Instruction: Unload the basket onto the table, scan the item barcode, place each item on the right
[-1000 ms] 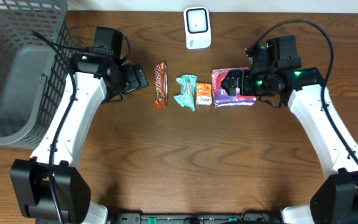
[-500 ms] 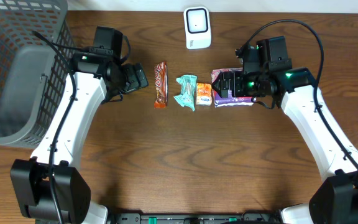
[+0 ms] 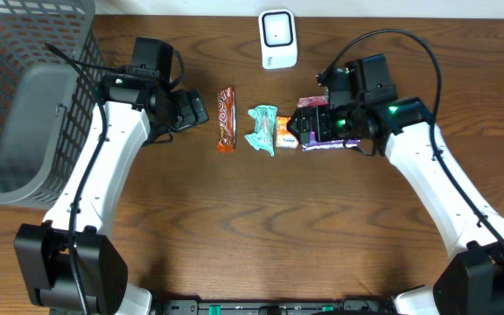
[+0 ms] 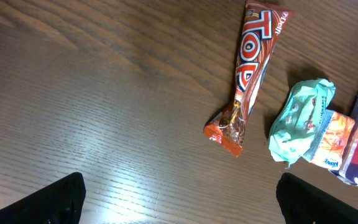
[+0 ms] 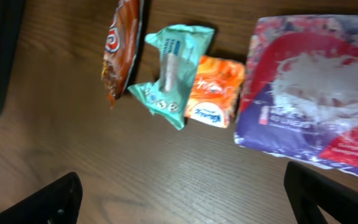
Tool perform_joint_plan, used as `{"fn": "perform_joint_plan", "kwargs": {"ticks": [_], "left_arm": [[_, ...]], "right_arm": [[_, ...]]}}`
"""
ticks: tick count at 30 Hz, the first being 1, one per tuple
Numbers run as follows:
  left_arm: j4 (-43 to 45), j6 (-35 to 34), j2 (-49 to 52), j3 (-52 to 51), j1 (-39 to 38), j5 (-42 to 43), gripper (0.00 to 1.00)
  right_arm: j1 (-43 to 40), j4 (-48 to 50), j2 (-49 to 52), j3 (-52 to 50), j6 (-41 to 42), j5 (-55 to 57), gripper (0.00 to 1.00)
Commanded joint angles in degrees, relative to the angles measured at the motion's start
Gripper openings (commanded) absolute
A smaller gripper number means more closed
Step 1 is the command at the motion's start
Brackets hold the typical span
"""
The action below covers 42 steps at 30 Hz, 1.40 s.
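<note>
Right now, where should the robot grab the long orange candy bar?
Across its middle, from straight above, one finger on each long edge. The candy bar lies flat, long and narrow, with bare table on both long sides, and the open left gripper is nearest. That is probably the safest hold.

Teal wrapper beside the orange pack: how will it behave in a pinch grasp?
The teal wrapper looks crumpled and twisted, so it is probably soft and floppy and would likely squash when pinched. It seems thin, so probably light. It lies against the orange pack, so a push may shove that too.
</note>
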Motion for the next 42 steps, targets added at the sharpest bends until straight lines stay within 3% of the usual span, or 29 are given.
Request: {"fn": "perform_joint_plan", "kwargs": {"ticks": [1,13,42], "left_arm": [[-0.13,-0.07,0.02,0.5,0.04,-0.72,0.98],[-0.15,-0.07,0.02,0.5,0.04,-0.72,0.98],[-0.13,-0.09,0.02,0.5,0.04,-0.72,0.98]], "right_arm": [[2.43,-0.13,-1.01,1.07,0.46,2.45,0.99],[3.41,0.44,-0.98,1.07,1.16,17.77,0.99],[3.5,0.33,-0.55,-1.2,3.04,17.92,0.99]]}}
